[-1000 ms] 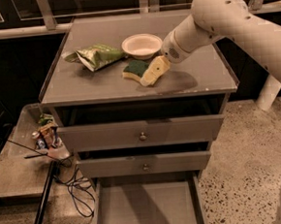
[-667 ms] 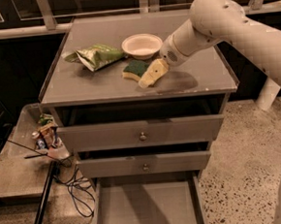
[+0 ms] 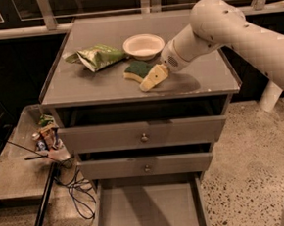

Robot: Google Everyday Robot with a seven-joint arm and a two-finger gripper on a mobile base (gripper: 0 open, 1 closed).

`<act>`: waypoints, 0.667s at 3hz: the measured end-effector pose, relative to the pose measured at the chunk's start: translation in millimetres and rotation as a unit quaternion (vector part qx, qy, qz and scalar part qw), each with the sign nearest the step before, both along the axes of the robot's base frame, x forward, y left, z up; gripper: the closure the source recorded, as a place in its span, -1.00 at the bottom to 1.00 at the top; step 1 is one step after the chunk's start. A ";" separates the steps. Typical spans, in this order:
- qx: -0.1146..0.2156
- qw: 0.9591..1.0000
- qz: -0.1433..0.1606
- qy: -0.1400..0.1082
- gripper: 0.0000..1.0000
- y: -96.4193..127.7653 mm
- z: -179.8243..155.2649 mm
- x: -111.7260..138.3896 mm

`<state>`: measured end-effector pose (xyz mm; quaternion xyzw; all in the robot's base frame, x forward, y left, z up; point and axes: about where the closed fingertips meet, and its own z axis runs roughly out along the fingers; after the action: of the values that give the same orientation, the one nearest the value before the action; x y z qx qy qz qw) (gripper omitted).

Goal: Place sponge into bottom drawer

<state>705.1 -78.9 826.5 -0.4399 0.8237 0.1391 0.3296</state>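
The sponge (image 3: 137,69) lies flat on the cabinet top (image 3: 198,78), near the middle, green face up with the yellow foam showing along its near edge. The gripper (image 3: 148,84) is at the sponge's 4 o'clock, low over the top and angled down toward 7 o'clock; it touches or nearly touches the sponge's right edge. I cannot tell how far open the gripper is, but it does not yet have hold of anything. The sponge is not lifted.

The arm (image 3: 223,25) comes in from 2 o'clock, across the right side of the top. A white bowl (image 3: 143,45) stands at the sponge's 12 o'clock, just beside it. A green bag (image 3: 98,56) lies at the sponge's 10 o'clock, near but apart.

Below the top are 2 drawer fronts (image 3: 143,133), each with 1 knob. Under them, at 6 o'clock, the bottom drawer (image 3: 147,212) is pulled out, its floor bare. At the cabinet's 9 o'clock stands a low side table (image 3: 14,169) with small clutter (image 3: 48,139) on it, and cables (image 3: 74,189) trail down to the floor.
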 end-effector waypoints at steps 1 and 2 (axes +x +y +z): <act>0.000 1.000 0.000 0.000 -0.18 0.0 0.0 0.0; 0.000 1.000 0.000 0.000 0.28 0.0 0.0 0.0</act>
<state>705.1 -78.9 826.4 -0.4399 0.8237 0.1391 0.3296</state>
